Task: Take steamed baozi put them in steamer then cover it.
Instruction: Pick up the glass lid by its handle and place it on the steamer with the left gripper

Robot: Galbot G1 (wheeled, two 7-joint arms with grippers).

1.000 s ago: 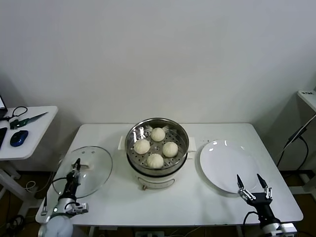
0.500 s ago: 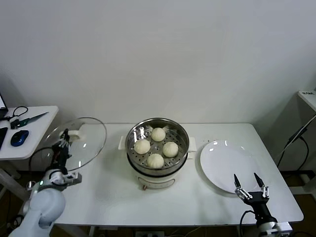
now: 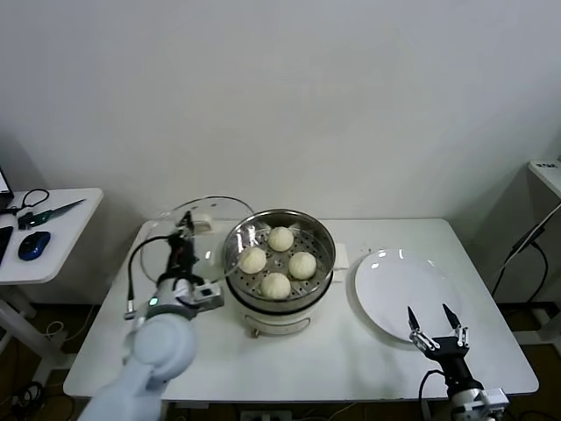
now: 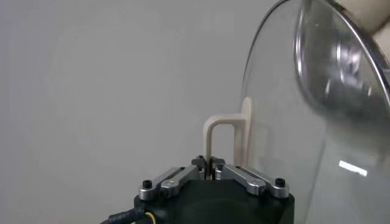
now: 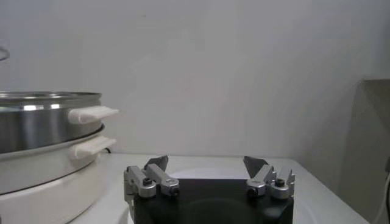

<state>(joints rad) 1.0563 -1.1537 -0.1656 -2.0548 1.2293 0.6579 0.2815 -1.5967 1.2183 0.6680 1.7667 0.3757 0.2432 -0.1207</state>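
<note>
The steamer (image 3: 263, 311), a shiny steel pot on a cream base, stands at the table's middle with several white baozi (image 3: 302, 265) on its perforated tray. My left gripper (image 3: 186, 231) is shut on the cream handle (image 4: 220, 135) of the glass cover (image 3: 213, 242). The cover is tilted up on edge in the air, just left of the steamer's rim. In the left wrist view the glass cover (image 4: 304, 122) fills one side. My right gripper (image 3: 436, 328) stands open and holds nothing near the table's front right. In the right wrist view that gripper (image 5: 206, 163) faces the back wall.
A flat white plate (image 3: 386, 289) lies right of the steamer, under and behind my right gripper. A side table (image 3: 53, 237) at the far left carries a blue mouse and cables. Another shelf edge (image 3: 548, 171) shows at the far right.
My left arm has lifted the cover off the table's left side and carried it rightward, up to the steamer's left rim. The right gripper has drifted slightly left and stays open.
</note>
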